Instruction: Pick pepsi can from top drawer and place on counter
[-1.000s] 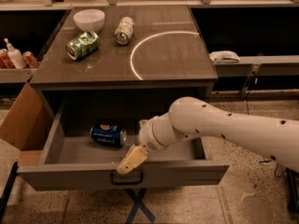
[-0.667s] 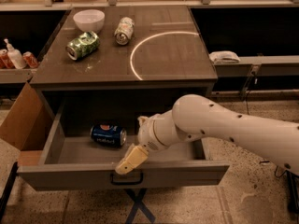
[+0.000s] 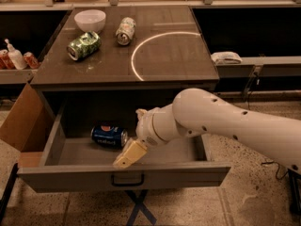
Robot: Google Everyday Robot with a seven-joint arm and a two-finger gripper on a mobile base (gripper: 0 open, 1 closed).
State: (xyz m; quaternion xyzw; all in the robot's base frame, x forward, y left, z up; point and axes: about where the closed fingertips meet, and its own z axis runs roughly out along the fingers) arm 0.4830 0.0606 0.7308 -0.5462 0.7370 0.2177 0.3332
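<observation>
Blue aluminium pepsi can (image 3: 109, 136) lies on its side in the open top drawer (image 3: 188, 174), left of centre. End effector (image 3: 130, 155) hangs inside the drawer just right of the can, apart from it, nothing visibly held; it is fully open. Judge the can light, smooth, dentable, prone to roll: grasp across the mid-body, gently.
</observation>
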